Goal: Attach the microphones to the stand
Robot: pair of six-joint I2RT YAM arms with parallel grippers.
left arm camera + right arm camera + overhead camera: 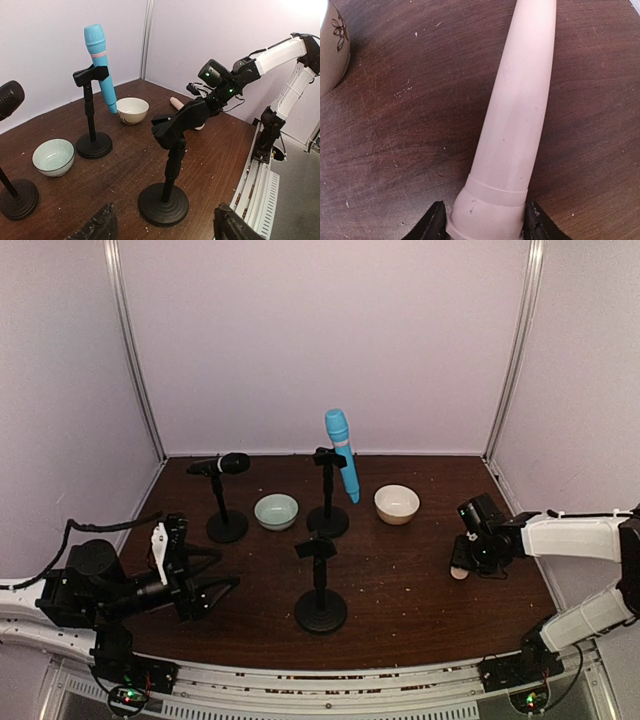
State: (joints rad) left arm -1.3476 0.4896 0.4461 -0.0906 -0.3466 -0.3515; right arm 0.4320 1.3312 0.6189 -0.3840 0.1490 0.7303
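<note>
Now the cream microphone (520,100) lies flat on the table (420,590), near the right edge. It is the only one not on a stand, so it is the one to pick up. The right fingers (436,224) sit on both sides of its thick end, very close. They pinch it. I think they reach down low like this because the microphone lies flat and must be lifted first.

The blue microphone (342,453) is held in the clip of the back stand (327,520), at the middle of the back edge, with its head up. The black microphone (222,464) sits on the left stand (227,527), near the back left corner. The empty stand (320,585) is in the middle, nearer the front edge. Its clip is free, so I think the cream one goes there.

A cream bowl (397,504) sits right of the stands and a pale green bowl (276,511) between them, toward the back. The left fingers (97,227) are spread wide and hold nothing. They hang by the left edge and face the empty stand, maybe to keep it from tipping.
</note>
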